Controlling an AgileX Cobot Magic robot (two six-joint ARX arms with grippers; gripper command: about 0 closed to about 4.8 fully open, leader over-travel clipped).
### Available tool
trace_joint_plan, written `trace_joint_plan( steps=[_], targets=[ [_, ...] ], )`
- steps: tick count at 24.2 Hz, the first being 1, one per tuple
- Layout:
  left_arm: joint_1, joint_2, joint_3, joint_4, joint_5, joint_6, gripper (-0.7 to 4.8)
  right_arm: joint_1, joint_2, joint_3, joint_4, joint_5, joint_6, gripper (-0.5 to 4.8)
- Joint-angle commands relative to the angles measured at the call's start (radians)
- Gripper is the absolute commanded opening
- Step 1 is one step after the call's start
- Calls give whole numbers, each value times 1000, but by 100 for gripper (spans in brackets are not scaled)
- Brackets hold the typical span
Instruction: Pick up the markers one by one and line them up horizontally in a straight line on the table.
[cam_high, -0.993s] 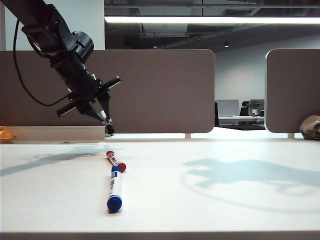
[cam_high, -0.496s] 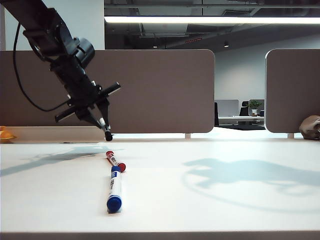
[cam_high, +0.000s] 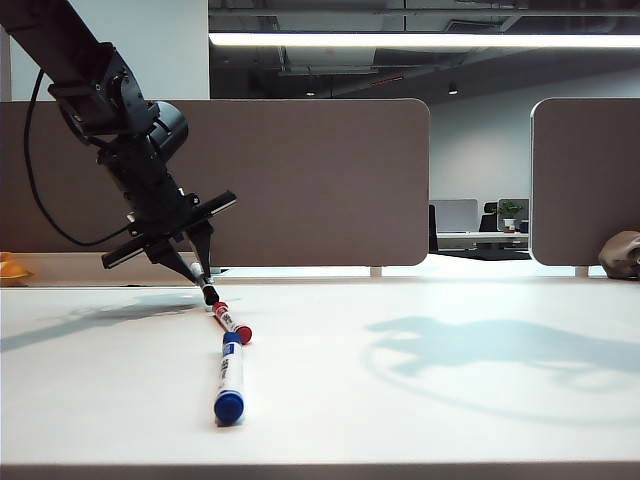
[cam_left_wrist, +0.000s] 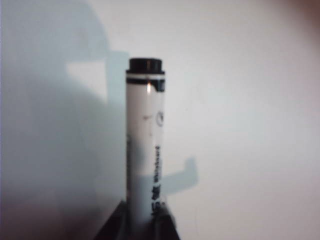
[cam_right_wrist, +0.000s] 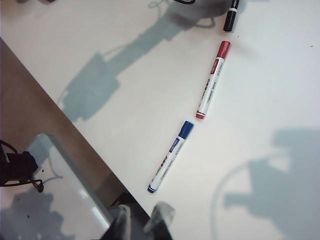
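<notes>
Right now my left gripper (cam_high: 197, 268) is clamped on the black marker (cam_high: 204, 282), left of centre over the table (cam_high: 420, 400) in the exterior view. Marker hangs tilted, black end pointing down, tip just above the surface and almost at the far end of the red marker (cam_high: 231, 322). Can't tell from here if the tip touches the table. Left wrist view: black marker (cam_left_wrist: 144, 145) sticks out from between my fingers (cam_left_wrist: 112, 227), white barrel with printed label, black end farthest from the camera, plain white table (cam_left_wrist: 250, 100) behind it.

Red marker lies flat on the table, near its middle-left. Blue marker (cam_high: 230, 378) lies just in front of it, nearly end to end, small gap, both running roughly front to back in the exterior view.

Right wrist view: red marker (cam_right_wrist: 213, 79) and blue marker (cam_right_wrist: 170, 156) form a rough diagonal line, ends close but apart, and the black marker (cam_right_wrist: 231, 16) tip shows at the frame edge just beyond the red one. My right gripper (cam_right_wrist: 142, 220) hangs well above the table, holding nothing, fingers (cam_right_wrist: 161, 216) close together with a narrow gap. It is out of the exterior view.
</notes>
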Motion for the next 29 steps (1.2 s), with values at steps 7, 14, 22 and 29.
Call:
trace_joint_plan(
  steps=[7, 14, 22, 29],
  targets=[
    [0, -5, 3, 10, 8, -1, 22, 0, -6, 4, 17, -2, 0, 63],
    [0, -3, 3, 21, 1, -1, 22, 0, -6, 4, 17, -2, 0, 63],
    [0, -3, 3, 32, 0, -1, 22, 0, -6, 4, 20, -2, 0, 63],
    [0, -3, 3, 32, 0, -1, 22, 0, -6, 4, 20, -1, 0, 63]
  ],
)
